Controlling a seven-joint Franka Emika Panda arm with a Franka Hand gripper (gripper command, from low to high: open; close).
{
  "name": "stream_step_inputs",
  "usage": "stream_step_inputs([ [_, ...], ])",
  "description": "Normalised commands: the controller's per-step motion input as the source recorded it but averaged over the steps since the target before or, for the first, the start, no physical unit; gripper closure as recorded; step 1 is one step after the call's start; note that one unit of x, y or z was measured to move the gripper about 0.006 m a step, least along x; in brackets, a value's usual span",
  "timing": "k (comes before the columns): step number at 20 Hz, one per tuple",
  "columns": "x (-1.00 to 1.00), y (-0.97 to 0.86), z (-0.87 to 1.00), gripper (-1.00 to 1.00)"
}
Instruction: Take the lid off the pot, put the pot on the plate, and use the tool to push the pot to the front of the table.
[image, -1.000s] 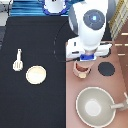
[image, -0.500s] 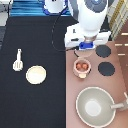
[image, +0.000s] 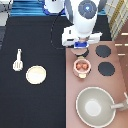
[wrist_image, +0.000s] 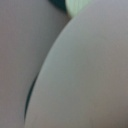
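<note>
Black table (image: 35, 105) is lying wide across the exterior view's left side. Beside it, the pinkish stove counter (image: 72, 107) is holding the big grey sink basin. The gripper (image: 80, 46) is hanging over the counter, and the open pot (image: 81, 66) is sitting just below it toward the exterior view's bottom. The gripper is pinching the lid. The plate (image: 36, 74) and tool (image: 18, 60) are waiting well apart, leftward.
</note>
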Motion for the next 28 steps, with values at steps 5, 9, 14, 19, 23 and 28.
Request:
stream_step_inputs([
  [5, -0.14, 0.52, -0.43, 1.0],
  [9, 0.35, 0.38, -0.47, 1.0],
  [14, -0.11, 0.03, -0.17, 1.0],
  [19, -0.42, 0.28, 0.42, -1.0],
  [23, -0.27, 0.3, 0.72, -1.0],
  [28, -0.03, 0.13, 0.73, -1.0],
])
